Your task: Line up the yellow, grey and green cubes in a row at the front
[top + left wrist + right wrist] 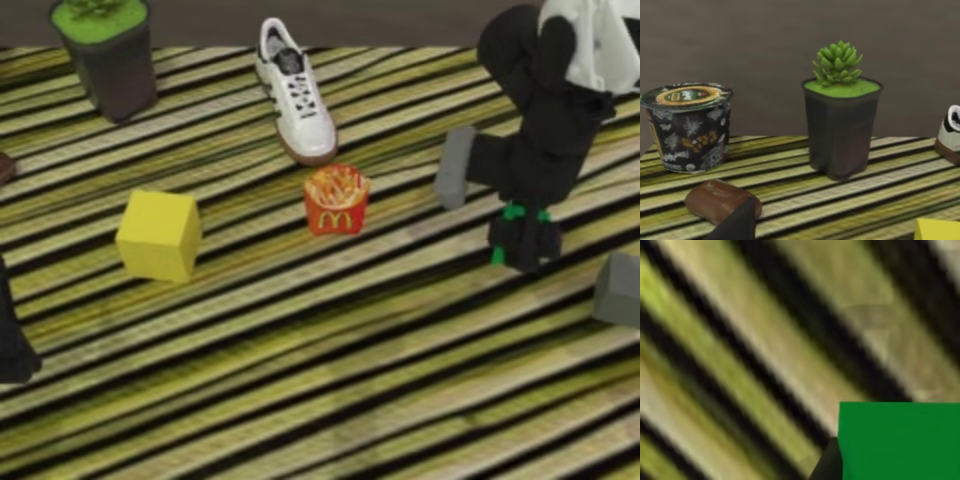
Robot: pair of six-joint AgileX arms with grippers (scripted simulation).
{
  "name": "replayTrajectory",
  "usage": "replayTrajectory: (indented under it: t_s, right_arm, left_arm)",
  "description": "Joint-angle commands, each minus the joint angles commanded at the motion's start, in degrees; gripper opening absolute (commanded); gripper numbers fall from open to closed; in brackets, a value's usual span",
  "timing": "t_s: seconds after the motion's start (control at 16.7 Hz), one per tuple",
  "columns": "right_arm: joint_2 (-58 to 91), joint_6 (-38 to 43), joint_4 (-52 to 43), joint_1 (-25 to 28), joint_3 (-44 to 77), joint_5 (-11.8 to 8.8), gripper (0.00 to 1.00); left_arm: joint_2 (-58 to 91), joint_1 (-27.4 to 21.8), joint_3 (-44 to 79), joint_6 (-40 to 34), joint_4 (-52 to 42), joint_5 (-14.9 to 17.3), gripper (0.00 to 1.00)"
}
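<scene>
The yellow cube (158, 235) rests on the striped cloth at the left-middle; one corner of it (940, 230) shows in the left wrist view. At the right edge sits the grey cube (620, 290). My right gripper (522, 238) points down over the right-middle of the table, shut on the green cube (513, 212), which is mostly hidden by the fingers. In the right wrist view the green cube (900, 440) fills a corner beside a dark finger (827, 465). My left gripper (12, 345) is parked at the left edge, open.
A red fries carton (336, 200) stands mid-table with a white sneaker (295, 90) behind it. A dark pot with a green plant (105, 50) is at the back left. The left wrist view also shows a noodle cup (687, 125) and a brown object (715, 200).
</scene>
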Motion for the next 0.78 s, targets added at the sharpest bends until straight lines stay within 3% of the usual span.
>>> replayTrajectory:
  t_s: [0.36,0.78]
  right_arm:
    - [-1.3,0.2,0.2,1.7,-1.7,-0.1,0.0]
    - [-11.8,1.7,1.1,15.4,-13.4,-0.4,0.0]
  left_arm:
    - [0.0,0.0,0.0,0.0,0.0,0.0,1.0]
    - [0.0,0.0,0.0,0.0,0.0,0.0,1.0]
